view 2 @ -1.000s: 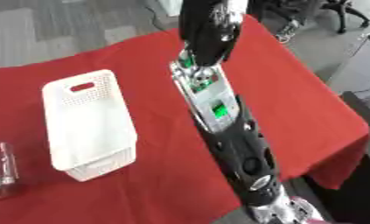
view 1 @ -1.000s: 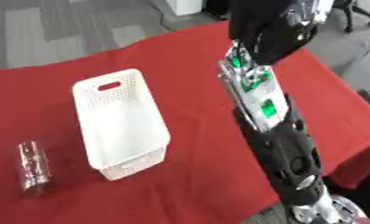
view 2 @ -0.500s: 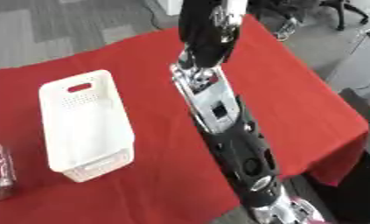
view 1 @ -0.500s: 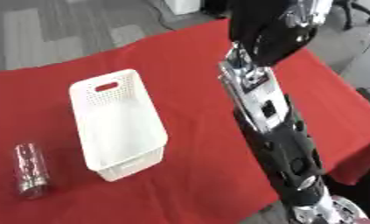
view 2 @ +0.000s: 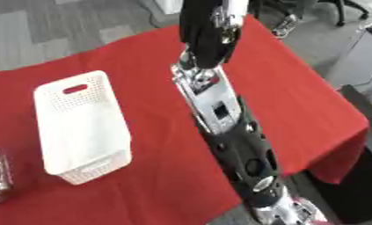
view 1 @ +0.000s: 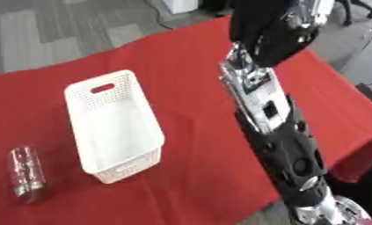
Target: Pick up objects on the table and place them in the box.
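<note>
Nothing among the things has shifted since a second ago; only the framing drifts slightly. On the red-clothed desk (view 1: 181, 57) the white perforated box (view 1: 111, 127) sits left of centre, nothing inside it. Beside its near left corner, apart from it, a clear bottle (view 1: 25, 176) lies on its side. The right arm (view 1: 277, 127) runs up the right of the view, well apart from both; its hand is not visible, so I cannot tell its state. In the right eye view the bottle is cut by the left edge; the left eye view shows it whole.
</note>
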Action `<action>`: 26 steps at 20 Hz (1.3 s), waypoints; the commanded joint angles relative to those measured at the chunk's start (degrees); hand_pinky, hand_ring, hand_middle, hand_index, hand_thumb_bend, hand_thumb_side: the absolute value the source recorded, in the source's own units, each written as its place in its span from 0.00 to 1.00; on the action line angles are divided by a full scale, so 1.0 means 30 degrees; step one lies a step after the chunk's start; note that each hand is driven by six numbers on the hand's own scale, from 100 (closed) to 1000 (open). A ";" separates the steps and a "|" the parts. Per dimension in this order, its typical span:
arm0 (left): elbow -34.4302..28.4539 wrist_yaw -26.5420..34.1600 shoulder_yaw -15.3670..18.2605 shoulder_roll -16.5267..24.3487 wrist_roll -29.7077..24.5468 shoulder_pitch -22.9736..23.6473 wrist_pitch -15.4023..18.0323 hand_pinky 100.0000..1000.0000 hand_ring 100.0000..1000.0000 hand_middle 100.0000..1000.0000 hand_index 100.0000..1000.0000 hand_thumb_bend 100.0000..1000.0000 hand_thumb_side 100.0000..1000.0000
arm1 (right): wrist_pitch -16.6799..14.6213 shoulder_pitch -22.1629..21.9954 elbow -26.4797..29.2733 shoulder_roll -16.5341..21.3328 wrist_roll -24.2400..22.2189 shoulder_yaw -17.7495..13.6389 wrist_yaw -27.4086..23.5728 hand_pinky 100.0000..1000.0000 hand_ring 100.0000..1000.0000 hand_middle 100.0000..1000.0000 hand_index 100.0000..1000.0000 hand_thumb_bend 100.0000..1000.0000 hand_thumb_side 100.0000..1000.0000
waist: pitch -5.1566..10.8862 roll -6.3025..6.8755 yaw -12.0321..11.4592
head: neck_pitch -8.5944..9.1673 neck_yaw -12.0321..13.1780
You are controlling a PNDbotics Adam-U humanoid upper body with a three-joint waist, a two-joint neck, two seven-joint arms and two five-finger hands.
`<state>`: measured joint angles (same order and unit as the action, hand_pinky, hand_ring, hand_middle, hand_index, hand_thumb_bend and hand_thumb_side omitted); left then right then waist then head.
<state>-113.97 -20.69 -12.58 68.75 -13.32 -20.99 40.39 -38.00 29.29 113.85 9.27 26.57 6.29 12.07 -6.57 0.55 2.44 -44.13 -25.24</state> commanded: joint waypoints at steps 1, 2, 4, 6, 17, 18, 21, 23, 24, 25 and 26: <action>-0.0207 -0.0934 -0.0120 0.0897 -0.0645 -0.0445 -0.0008 0.94 0.71 0.80 0.80 0.32 0.52 | -0.0155 0.0221 0.0246 0.0216 0.0051 0.0014 -0.0073 0.36 0.45 0.56 0.65 0.00 1.00 | 0.0259 0.0086 0.0065 | 0.0004 0.0002; -0.0207 -0.1311 -0.0158 0.0940 -0.0742 -0.0508 -0.0052 0.94 0.72 0.81 0.80 0.35 0.51 | -0.0164 0.0228 0.0246 0.0208 0.0047 0.0013 -0.0078 0.36 0.45 0.56 0.65 0.00 1.00 | 0.0250 0.0097 0.0087 | 0.0004 -0.0004; -0.0207 -0.2136 -0.0234 0.1042 -0.1061 -0.0587 -0.0212 0.96 0.74 0.81 0.81 0.39 0.49 | -0.0168 0.0237 0.0246 0.0198 0.0034 0.0018 -0.0086 0.36 0.45 0.56 0.65 0.00 1.00 | 0.0232 0.0119 0.0129 | 0.0004 0.0000; -0.0207 -0.2983 -0.0342 0.1127 -0.1573 -0.0652 -0.0472 0.96 0.75 0.82 0.81 0.45 0.47 | -0.0157 0.0241 0.0246 0.0187 0.0021 0.0026 -0.0105 0.36 0.45 0.56 0.65 0.00 1.00 | 0.0221 0.0140 0.0171 | 0.0004 0.0021; -0.0207 -0.8581 -0.0994 0.1372 -0.0981 -0.1475 0.0443 0.96 0.81 0.80 0.86 0.58 0.34 | -0.0127 0.0252 0.0246 0.0155 -0.0045 0.0044 -0.0148 0.36 0.45 0.56 0.65 0.00 1.00 | 0.0234 0.0218 0.0300 | 0.0004 0.0034; -0.0207 -0.9174 -0.1111 0.1399 -0.0642 -0.1502 0.0662 0.96 0.81 0.80 0.86 0.59 0.34 | -0.0125 0.0254 0.0246 0.0153 -0.0050 0.0048 -0.0151 0.36 0.45 0.56 0.65 0.00 1.00 | 0.0232 0.0224 0.0315 | 0.0004 0.0046; -0.0207 -1.0867 -0.1469 0.1448 0.0578 -0.1543 0.1396 0.96 0.81 0.79 0.86 0.60 0.33 | -0.0129 0.0268 0.0246 0.0145 -0.0060 0.0061 -0.0163 0.36 0.45 0.56 0.65 0.00 1.00 | 0.0217 0.0240 0.0361 | 0.0004 0.0075; -0.0207 -1.1880 -0.1664 0.1465 0.1469 -0.1543 0.1858 0.95 0.81 0.79 0.86 0.60 0.33 | -0.0136 0.0277 0.0246 0.0143 -0.0068 0.0069 -0.0169 0.36 0.45 0.56 0.65 0.00 1.00 | 0.0208 0.0249 0.0387 | 0.0004 0.0079; -0.0207 -1.2379 -0.1803 0.1468 0.1926 -0.1584 0.2160 0.95 0.81 0.79 0.86 0.60 0.33 | -0.0138 0.0283 0.0246 0.0138 -0.0074 0.0077 -0.0174 0.36 0.45 0.56 0.65 0.00 1.00 | 0.0205 0.0255 0.0409 | 0.0004 0.0081; -0.0207 -1.2864 -0.1940 0.1455 0.2402 -0.1618 0.2440 0.95 0.81 0.79 0.86 0.60 0.33 | -0.0140 0.0289 0.0246 0.0133 -0.0080 0.0082 -0.0179 0.36 0.45 0.56 0.65 0.00 1.00 | 0.0202 0.0261 0.0429 | 0.0004 0.0089; -0.0207 -1.3310 -0.2074 0.1432 0.2889 -0.1651 0.2697 0.95 0.81 0.79 0.86 0.60 0.33 | -0.0145 0.0296 0.0246 0.0125 -0.0086 0.0087 -0.0183 0.36 0.45 0.56 0.65 0.00 1.00 | 0.0201 0.0266 0.0446 | 0.0004 0.0095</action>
<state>-113.98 -58.77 -18.88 70.73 -6.40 -25.02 47.69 -38.15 29.31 113.85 9.25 26.12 6.61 11.62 -6.58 1.19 3.78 -44.13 -25.21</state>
